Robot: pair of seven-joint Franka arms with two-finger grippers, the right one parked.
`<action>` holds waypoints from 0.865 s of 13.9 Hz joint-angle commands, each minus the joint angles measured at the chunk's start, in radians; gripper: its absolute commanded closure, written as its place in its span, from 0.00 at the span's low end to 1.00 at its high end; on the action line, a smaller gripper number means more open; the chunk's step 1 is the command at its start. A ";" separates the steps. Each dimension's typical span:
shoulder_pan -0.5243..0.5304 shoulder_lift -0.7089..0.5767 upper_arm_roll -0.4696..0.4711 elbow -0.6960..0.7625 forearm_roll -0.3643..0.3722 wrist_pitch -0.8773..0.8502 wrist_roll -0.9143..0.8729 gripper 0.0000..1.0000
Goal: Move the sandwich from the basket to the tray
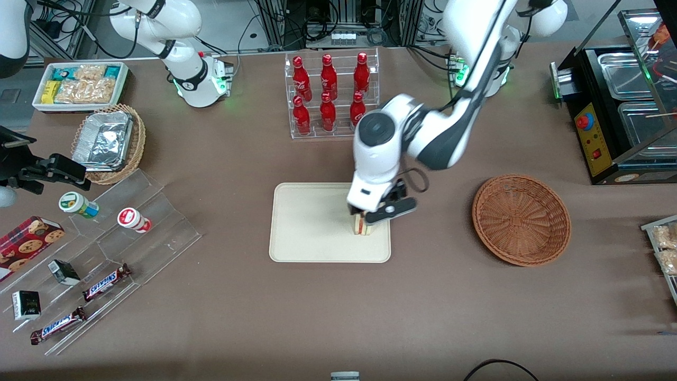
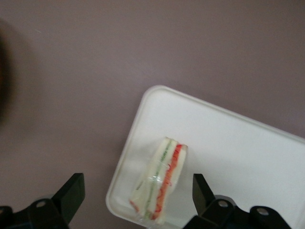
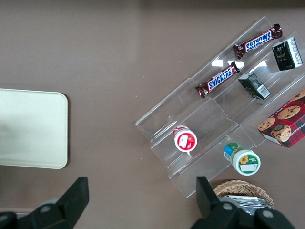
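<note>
My gripper [image 1: 365, 219] hangs just right of frame center in the front view, directly over the tray's [image 1: 309, 222] corner nearest the basket [image 1: 521, 219]. Fingers spread wide, nothing between them: in the wrist view both fingertips [image 2: 71, 191] stand clear of the sandwich [image 2: 159, 183], one off the tray [image 2: 238, 152] over bare table, the other above the tray surface. Sandwich lies on the tray close to the rim by a rounded corner, filling edge up, red and green layers visible between white bread, looks wrapped in clear film. In the front view only a small part of the sandwich [image 1: 363, 227] shows under my gripper, at the tray's right edge. Basket sits right of center in the front view, toward my arm's end of the table, well apart from the tray, nothing in it. Brown table [image 1: 317, 317] under everything. Upper center of the frame: clear rack of red bottles [image 1: 329, 92], farther from the camera than the tray. Left side: tan basket with foil container [image 1: 106, 140], white box of snacks [image 1: 79, 84] above it, and a stepped clear stand [image 1: 111, 254] holding Snickers bars [image 1: 106, 280], two small cups and small boxes.
</note>
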State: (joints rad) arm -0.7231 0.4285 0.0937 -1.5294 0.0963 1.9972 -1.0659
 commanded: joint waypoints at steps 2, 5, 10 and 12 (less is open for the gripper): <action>-0.004 -0.155 0.130 0.032 0.013 -0.184 -0.005 0.00; -0.004 -0.217 0.208 0.020 0.013 -0.251 0.049 0.00; -0.002 -0.342 0.339 -0.055 -0.007 -0.333 0.294 0.00; 0.004 -0.396 0.377 -0.118 -0.007 -0.324 0.375 0.00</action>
State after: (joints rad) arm -0.7143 0.1204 0.4425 -1.5514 0.0941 1.6664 -0.7593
